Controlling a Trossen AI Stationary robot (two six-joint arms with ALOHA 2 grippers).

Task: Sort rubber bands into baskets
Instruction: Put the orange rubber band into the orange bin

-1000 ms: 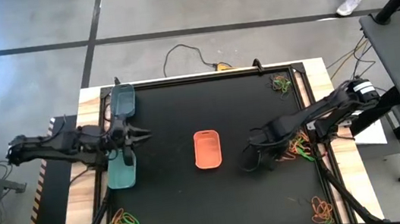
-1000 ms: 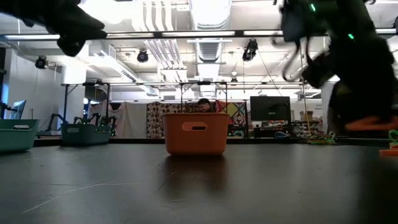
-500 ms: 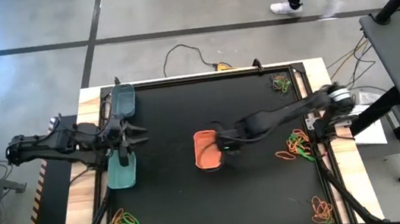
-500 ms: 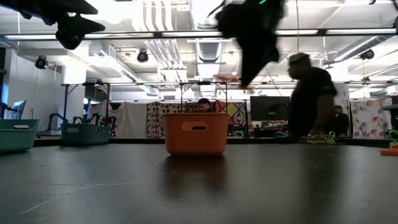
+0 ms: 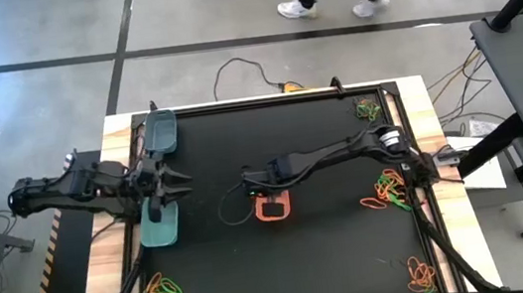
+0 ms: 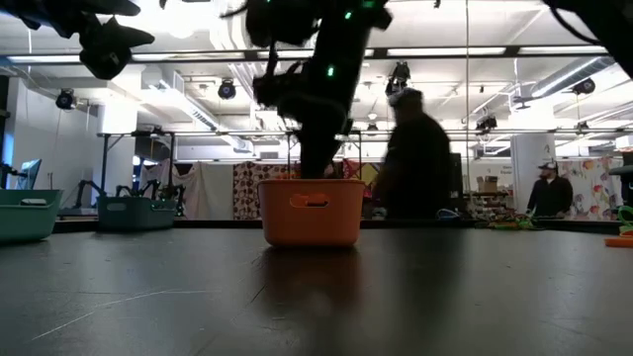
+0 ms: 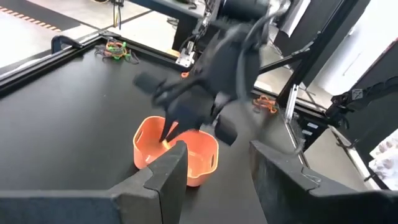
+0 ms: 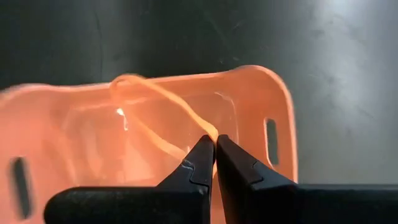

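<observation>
right end effector (image 8: 214, 144) sits right over the orange basket (image 5: 273, 208) in the middle of the desk (image 5: 212, 152), fingers pressed together on an orange rubber band (image 8: 163, 106) that loops out from the tips and hangs above the basket floor. so the step in hand looks like the drop. to do it well: keep the tips inside the basket rim, not over the wall, go low enough that the band can't bounce or spring out, then part the fingers fully and pause, since a thin band may cling to one finger; lift straight up so the arm doesn't knock this light basket. left end effector (image 7: 214, 171) hovers well to the left of the orange basket, just above the light teal basket (image 5: 160, 226), fingers spread with nothing between them, looking toward the orange basket. dark teal basket (image 5: 161, 132) is up-left of the orange basket at the desk edge. more bands wait in piles: mixed orange and green pile (image 5: 387, 191) to the right of the orange basket, a small pile (image 5: 369, 108) at the far right corner, one (image 5: 420, 275) at the near right corner, one (image 5: 159, 291) at the near left. a person (image 6: 415, 153) walks past behind the desk, not involved.
</observation>
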